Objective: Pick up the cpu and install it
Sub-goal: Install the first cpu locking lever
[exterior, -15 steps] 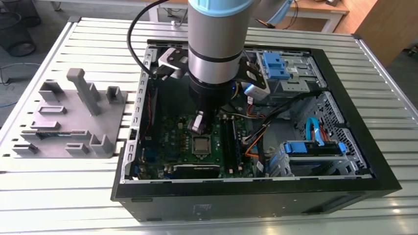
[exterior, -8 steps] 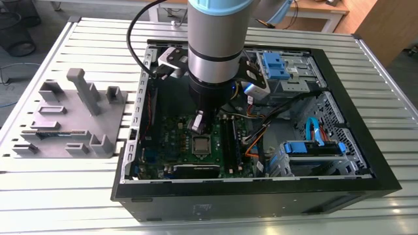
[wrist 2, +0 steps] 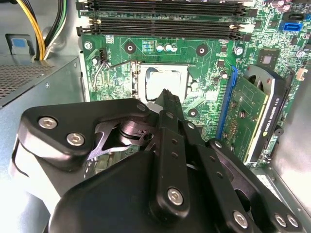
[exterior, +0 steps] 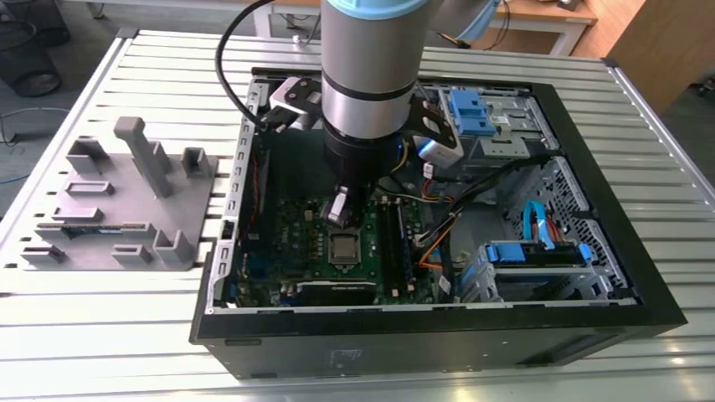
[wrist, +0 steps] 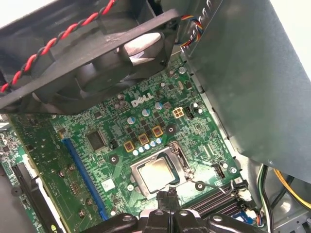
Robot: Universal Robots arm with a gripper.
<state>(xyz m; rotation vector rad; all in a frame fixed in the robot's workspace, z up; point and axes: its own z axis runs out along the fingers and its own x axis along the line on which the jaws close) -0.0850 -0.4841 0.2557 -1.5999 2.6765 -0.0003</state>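
Note:
The cpu is a small silvery square lying flat inside the dark socket frame on the green motherboard, within the open computer case. My gripper hangs just above it, a little toward the back of the case, with its black fingers closed together and nothing between them. In both wrist views the cpu shows just beyond the gripper, partly hidden by the fingertips in the second wrist view. The socket's metal lever lies beside the frame.
Long black memory slots run beside the socket. A black case fan with red and black wires hangs over the board. A graphics card stands in a blue slot. A grey fixture sits outside the case. Blue drive caddies and cables are nearby.

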